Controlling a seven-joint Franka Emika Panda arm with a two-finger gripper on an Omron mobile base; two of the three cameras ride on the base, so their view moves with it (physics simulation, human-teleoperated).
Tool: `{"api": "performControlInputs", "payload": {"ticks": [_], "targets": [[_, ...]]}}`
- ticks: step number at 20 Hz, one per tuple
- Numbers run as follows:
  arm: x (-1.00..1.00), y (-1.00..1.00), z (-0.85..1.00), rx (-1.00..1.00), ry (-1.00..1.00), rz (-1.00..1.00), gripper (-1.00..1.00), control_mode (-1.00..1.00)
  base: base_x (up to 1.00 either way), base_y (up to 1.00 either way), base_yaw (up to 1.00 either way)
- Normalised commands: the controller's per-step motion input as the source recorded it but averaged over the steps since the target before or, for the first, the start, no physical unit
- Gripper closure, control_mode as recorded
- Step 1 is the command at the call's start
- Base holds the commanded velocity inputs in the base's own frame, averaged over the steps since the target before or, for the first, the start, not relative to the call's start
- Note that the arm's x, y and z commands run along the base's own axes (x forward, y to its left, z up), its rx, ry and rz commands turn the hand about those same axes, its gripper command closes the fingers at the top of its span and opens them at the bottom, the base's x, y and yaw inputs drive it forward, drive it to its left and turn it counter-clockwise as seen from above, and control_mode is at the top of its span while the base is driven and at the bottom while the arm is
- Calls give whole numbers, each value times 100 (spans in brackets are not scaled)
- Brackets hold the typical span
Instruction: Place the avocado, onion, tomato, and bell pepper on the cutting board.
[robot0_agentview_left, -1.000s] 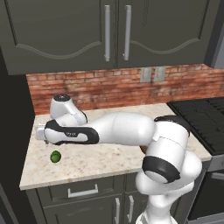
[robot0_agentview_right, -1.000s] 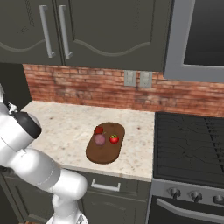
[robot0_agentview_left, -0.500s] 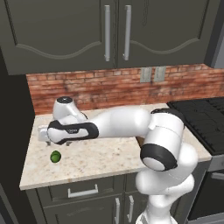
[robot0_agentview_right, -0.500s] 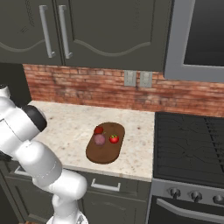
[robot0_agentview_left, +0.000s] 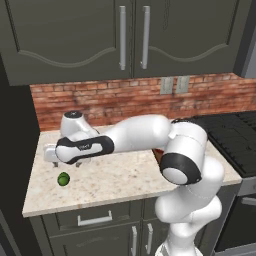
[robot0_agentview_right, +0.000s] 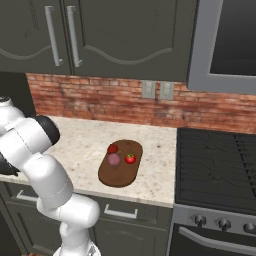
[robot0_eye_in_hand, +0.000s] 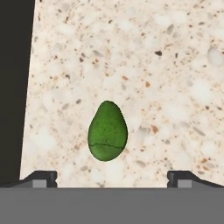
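We see the avocado (robot0_agentview_left: 63, 179) lying alone on the speckled counter (robot0_agentview_left: 125, 180) near its left edge, just below our gripper (robot0_agentview_left: 61, 163), whose fingers (robot0_eye_in_hand: 41, 177) are spread wide and hold nothing. The onion (robot0_agentview_right: 114, 159), tomato (robot0_agentview_right: 130, 158) and bell pepper (robot0_agentview_right: 113, 148) sit on the cutting board (robot0_agentview_right: 120, 171)

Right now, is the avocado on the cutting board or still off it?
Off it. The avocado lies on bare speckled counter below the open gripper, while the cutting board carries the onion, tomato and bell pepper.
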Motion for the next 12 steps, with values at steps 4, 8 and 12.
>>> {"api": "performControlInputs", "payload": {"ticks": [4,8,12], "targets": [[1,0,-13,-1,2,0,-100,-100,0,0,0],[4,0,-17,-1,4,0,-100,-100,0,0,0],[5,5,-16,-2,3,0,-100,-100,0,0,0]]}}
